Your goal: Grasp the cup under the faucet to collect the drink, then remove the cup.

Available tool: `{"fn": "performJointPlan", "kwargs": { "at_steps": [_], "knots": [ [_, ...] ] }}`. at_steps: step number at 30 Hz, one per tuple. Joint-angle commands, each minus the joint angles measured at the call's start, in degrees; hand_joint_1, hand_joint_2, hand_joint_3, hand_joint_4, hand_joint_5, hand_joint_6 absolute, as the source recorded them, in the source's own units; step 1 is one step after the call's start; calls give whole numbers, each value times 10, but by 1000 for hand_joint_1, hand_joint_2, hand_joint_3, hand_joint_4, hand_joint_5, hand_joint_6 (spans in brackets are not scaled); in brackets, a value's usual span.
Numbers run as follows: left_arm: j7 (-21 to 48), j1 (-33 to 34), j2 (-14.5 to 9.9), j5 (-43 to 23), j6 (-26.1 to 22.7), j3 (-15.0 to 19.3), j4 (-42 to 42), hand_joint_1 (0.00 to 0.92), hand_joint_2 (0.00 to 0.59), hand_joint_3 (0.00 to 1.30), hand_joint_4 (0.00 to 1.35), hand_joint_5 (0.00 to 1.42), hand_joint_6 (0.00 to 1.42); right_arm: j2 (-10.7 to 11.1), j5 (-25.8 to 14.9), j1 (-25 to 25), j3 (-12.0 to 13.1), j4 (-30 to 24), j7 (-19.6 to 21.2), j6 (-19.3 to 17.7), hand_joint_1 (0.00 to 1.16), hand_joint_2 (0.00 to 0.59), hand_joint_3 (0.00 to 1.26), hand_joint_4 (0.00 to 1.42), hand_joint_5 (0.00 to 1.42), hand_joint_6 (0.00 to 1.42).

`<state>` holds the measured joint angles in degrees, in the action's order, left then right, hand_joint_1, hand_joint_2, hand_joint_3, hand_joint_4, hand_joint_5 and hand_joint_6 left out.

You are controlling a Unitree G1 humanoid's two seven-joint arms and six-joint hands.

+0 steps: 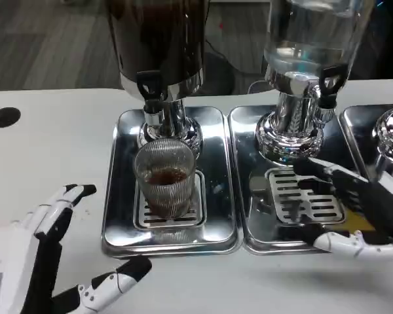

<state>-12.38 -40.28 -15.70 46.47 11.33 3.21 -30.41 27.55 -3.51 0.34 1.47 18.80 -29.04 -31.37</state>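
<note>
White table (46,150): black round hole (4,117) at left; steel drip trays (121,245) side by side.
</note>
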Motion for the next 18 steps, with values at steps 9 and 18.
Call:
{"fn": "performJointPlan", "kwargs": {
  "at_steps": [9, 18],
  "knots": [
    [-21, -50, 18, 31, 25, -17, -16, 0, 34, 246, 164, 259, 291, -70, 77, -88, -50, 38, 59, 44, 669, 128, 158, 132, 180, 139],
    [-28, -70, 21, 32, 38, -27, -17, 0, 37, 246, 164, 258, 299, -103, 114, -175, -64, 85, 101, 90, 675, 126, 158, 132, 179, 139]
  ]
}}
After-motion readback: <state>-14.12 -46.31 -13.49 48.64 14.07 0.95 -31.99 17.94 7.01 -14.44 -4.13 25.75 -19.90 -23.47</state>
